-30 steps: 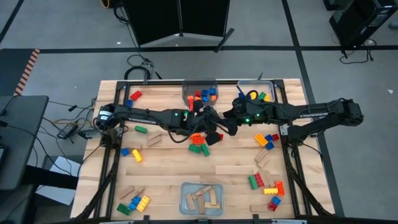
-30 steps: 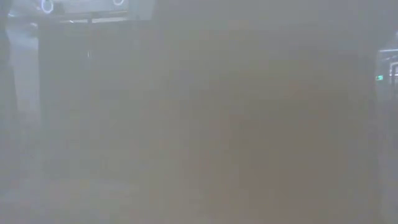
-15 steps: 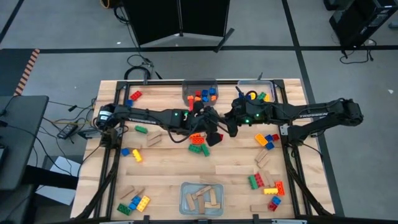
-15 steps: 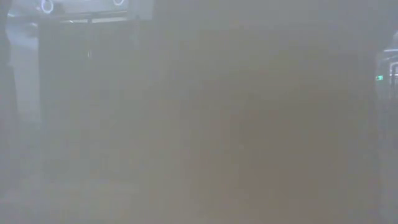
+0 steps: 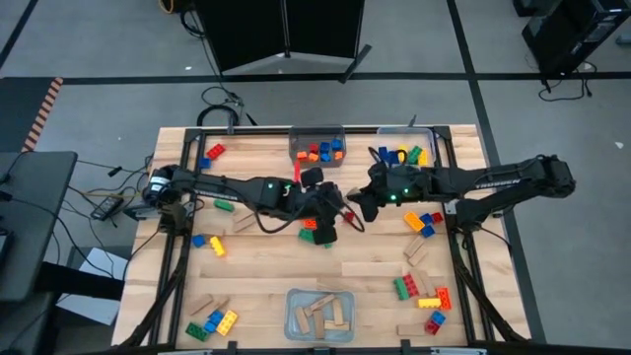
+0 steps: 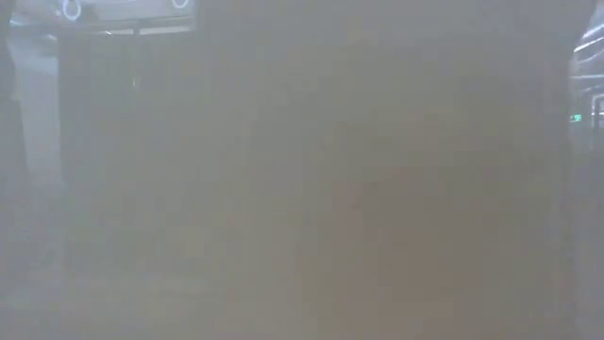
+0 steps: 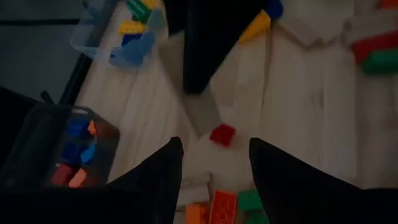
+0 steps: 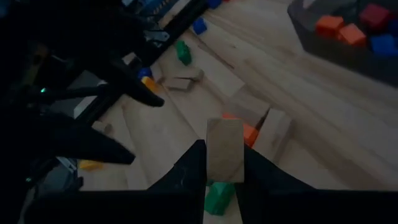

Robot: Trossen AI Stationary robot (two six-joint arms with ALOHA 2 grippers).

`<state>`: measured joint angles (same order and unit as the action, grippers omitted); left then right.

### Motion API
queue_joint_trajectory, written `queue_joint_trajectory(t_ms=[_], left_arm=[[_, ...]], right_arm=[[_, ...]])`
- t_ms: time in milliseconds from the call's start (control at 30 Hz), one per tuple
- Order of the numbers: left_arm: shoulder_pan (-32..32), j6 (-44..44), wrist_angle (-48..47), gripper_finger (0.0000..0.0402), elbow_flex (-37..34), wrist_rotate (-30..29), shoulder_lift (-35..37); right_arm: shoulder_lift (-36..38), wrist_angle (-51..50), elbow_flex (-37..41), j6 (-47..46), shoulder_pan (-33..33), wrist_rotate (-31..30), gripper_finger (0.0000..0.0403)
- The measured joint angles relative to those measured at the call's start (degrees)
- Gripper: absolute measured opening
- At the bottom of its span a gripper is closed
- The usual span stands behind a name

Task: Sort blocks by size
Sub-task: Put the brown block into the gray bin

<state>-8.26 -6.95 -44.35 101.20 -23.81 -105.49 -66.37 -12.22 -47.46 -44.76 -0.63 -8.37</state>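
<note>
Blocks lie scattered over the table (image 5: 256, 286): studded bricks in red, blue, green, yellow and orange, plus plain tan wooden ones, too many to count surely. One tan wooden block (image 8: 225, 149) sits upright, pinched between the fingers of the right claw (image 8: 224, 163) at the frame's centre. The left claw (image 7: 214, 163) hovers with fingers apart above a small red brick (image 7: 222, 134). Three clear bins (image 5: 317, 150) hold sorted pieces: two along the upper edge, one at the lower centre.

Overhead view straight down, low view fogged, wrist views close over table (image 5: 266, 266)
</note>
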Motion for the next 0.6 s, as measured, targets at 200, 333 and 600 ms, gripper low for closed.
queue_joint_trajectory(t_ms=[200,333,600], left_arm=[[-1.5,-0.7,0.9,0.0192,-6.8,-0.1,2.1],[-3.1,-2.3,6.1,0.0192,-17.5,-0.4,8.9],[-6.6,-8.8,11.8,0.0192,-39.5,0.1,29.6]], right_arm=[[-0.5,-4.4,-2.3,-6.5,-5.9,-6.2,0.0066],[-2.7,-9.5,-7.0,-10.5,-10.6,-10.6,0.0066],[-17.0,-17.8,-23.4,-18.6,-19.0,-12.8,0.0066]])
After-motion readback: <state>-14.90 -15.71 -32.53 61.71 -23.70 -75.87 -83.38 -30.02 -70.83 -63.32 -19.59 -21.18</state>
